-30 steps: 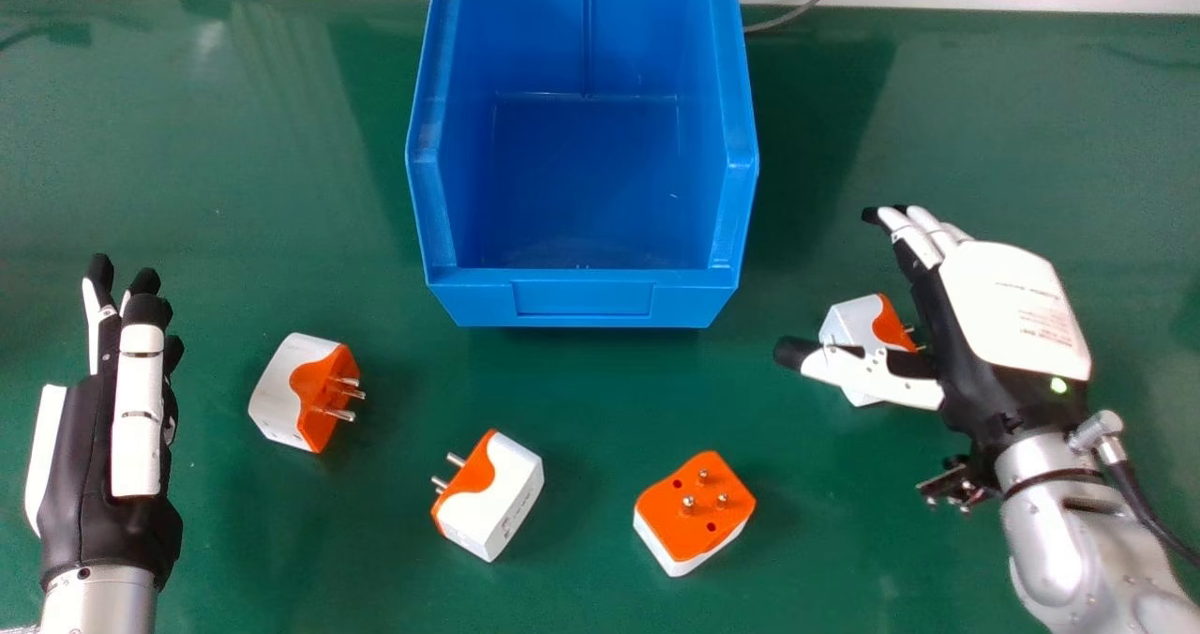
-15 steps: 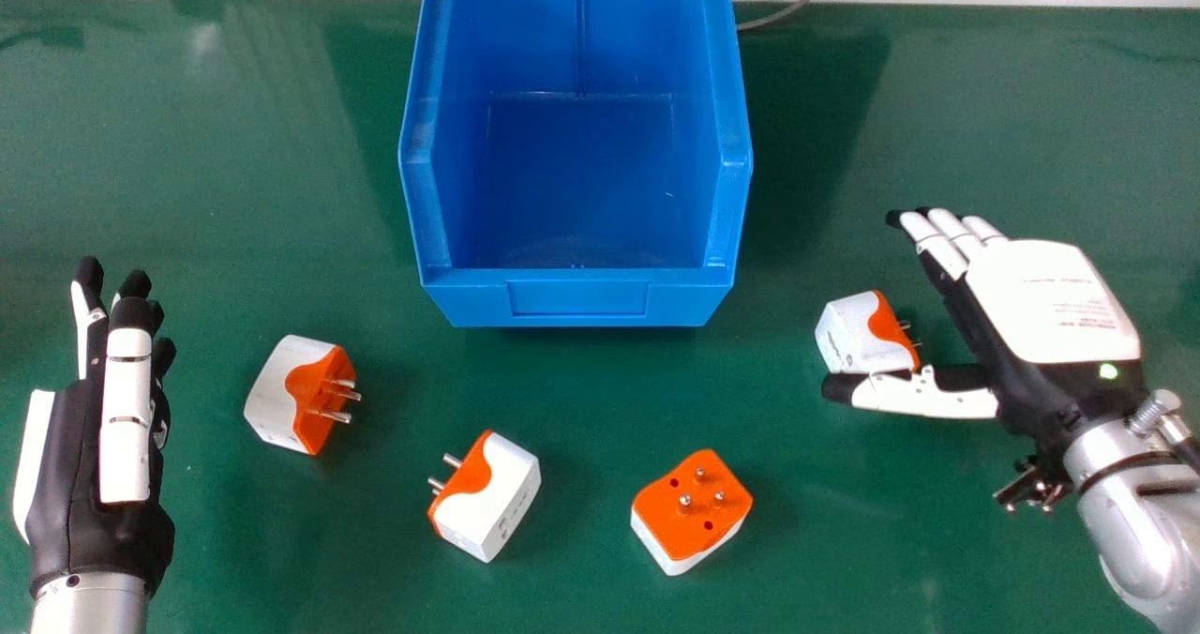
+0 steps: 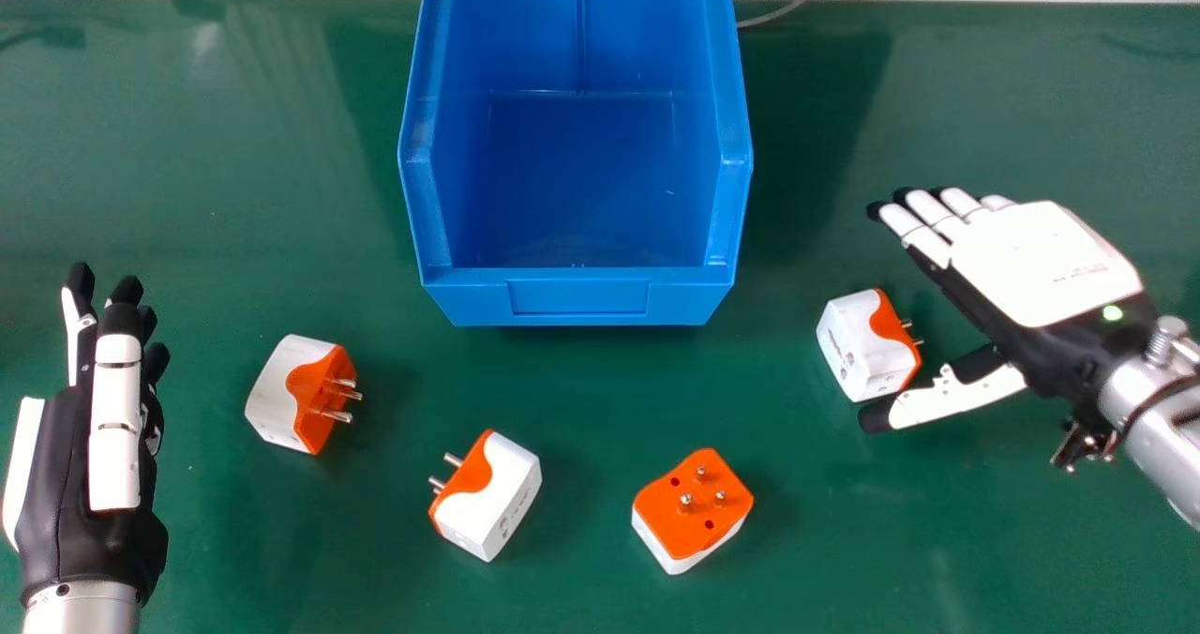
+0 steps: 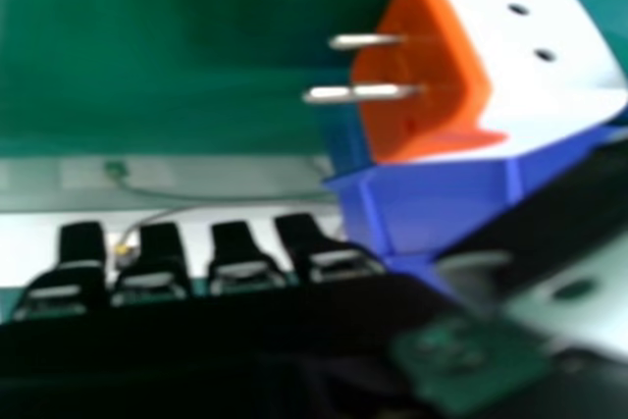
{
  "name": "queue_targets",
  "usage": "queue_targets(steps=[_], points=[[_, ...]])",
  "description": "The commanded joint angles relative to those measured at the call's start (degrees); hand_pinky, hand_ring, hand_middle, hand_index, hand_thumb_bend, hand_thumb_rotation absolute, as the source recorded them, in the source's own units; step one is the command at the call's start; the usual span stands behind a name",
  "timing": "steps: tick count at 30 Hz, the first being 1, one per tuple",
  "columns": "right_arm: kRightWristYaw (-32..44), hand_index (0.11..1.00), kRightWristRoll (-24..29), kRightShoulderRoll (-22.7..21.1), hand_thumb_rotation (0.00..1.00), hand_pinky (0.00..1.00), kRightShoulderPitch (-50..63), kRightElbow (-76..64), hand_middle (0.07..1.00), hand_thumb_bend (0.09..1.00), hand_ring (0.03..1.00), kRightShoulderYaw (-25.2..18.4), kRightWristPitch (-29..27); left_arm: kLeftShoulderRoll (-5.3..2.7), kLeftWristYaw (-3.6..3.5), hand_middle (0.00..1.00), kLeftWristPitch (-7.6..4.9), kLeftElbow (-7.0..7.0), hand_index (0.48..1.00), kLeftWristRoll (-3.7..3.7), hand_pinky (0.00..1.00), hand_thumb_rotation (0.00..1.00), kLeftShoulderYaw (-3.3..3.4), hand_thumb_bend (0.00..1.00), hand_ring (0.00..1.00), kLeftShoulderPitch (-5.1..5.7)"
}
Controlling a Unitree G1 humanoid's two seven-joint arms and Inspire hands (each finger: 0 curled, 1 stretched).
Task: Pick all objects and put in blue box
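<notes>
Hanging open and empty, my right hand point(image 3: 1041, 264) was just right of the rightmost adapter point(image 3: 855, 348) on the bench point(image 3: 581, 596), its prongs point(image 3: 906, 324) turned toward my palm, my thumb point(image 3: 956, 395) beside its near side; my open left hand point(image 3: 114, 428) was well apart.

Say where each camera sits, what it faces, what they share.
Head view: robot's head, facing forward and down at green table; left robot hand, right robot hand, silver forearms show.
Right hand view: at right robot hand, facing white and orange plug adapter; the hand's black fingertips and thumb show.
Both: adapter, table, blue plastic box, right robot hand.
</notes>
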Motion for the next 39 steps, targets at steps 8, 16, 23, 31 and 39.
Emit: queue_targets(steps=[8,16,23,31,39], points=[[-2.1,0.957,-3.1,1.4,0.82,0.92,-9.2,8.3,0.983,0.825,0.965,5.3,-0.5,0.06,0.71,1.0,0.59,-2.36,0.999,0.24,1.0,1.0,-0.05,0.41,1.0,0.2],[-1.9,0.964,-4.0,3.8,0.83,0.93,-11.7,11.0,0.99,0.821,0.978,8.1,0.4,0.22,0.57,1.0,0.35,-2.0,1.0,0.35,1.0,1.0,-0.24,0.42,1.0,-0.31],[-1.6,0.963,-5.0,5.2,0.79,0.92,-13.0,13.1,0.987,0.792,0.973,10.7,1.2,0.12,0.73,1.0,-0.02,-1.84,0.997,0.61,1.0,1.0,-0.18,0.43,1.0,-0.57],[-2.3,0.944,-5.2,5.2,0.74,0.91,-13.0,14.0,0.973,0.776,0.96,12.7,2.2,0.44,0.71,1.0,0.52,-2.39,0.995,1.04,1.0,1.0,-0.12,0.41,1.0,-0.35],[-4.0,0.936,-5.4,4.2,0.74,0.91,-13.6,14.5,0.966,0.773,0.957,13.7,1.8,0.59,0.87,1.0,0.58,-2.18,0.993,1.07,1.0,1.0,0.04,0.44,1.0,-0.58]])
